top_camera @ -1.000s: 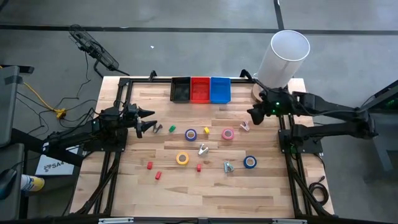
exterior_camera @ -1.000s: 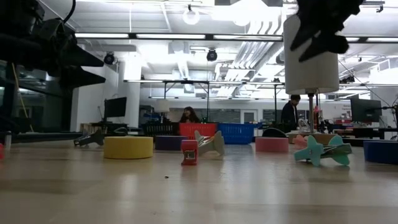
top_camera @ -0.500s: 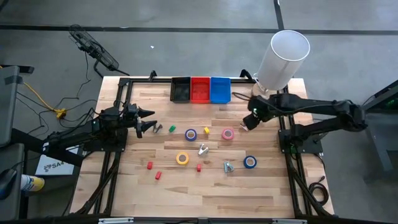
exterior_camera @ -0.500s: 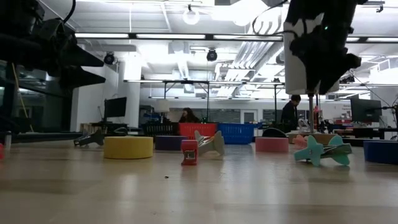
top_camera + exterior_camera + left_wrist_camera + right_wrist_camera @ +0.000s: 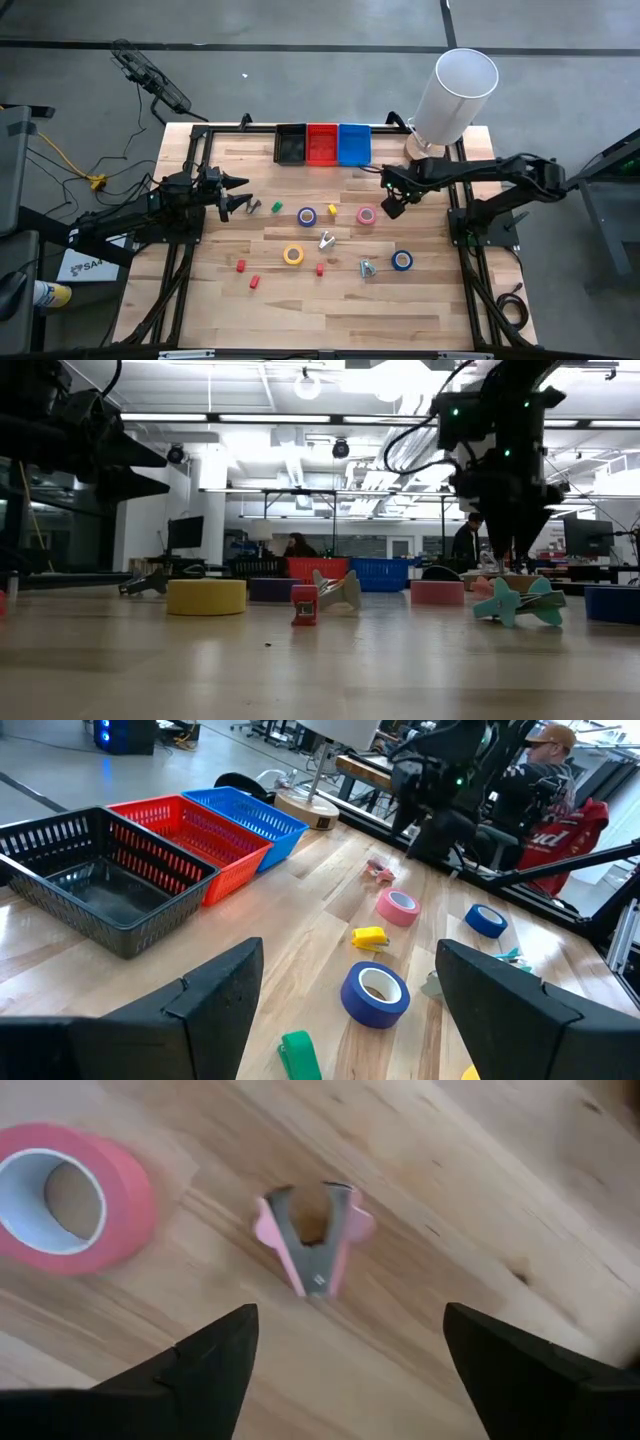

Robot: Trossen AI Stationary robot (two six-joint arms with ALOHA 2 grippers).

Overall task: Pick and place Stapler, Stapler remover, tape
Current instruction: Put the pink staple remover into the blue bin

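The pink staple remover lies flat on the wooden table, beside the pink tape roll. My right gripper hangs open above the remover, pointing down and touching nothing; in the low view it is still clear of the table. Other tape rolls lie flat: blue, yellow and blue. A grey remover and a teal one lie mid-table. Small staplers, green, yellow and red, are scattered about. My left gripper waits open at the left.
A black basket, a red one and a blue one stand in a row at the far edge. A tall white cylinder stands at the far right corner. People sit in the room beyond the table.
My right gripper has come almost straight down, tipping from a slant until it points straight down over the pink staple remover. Nothing on the table has moved.
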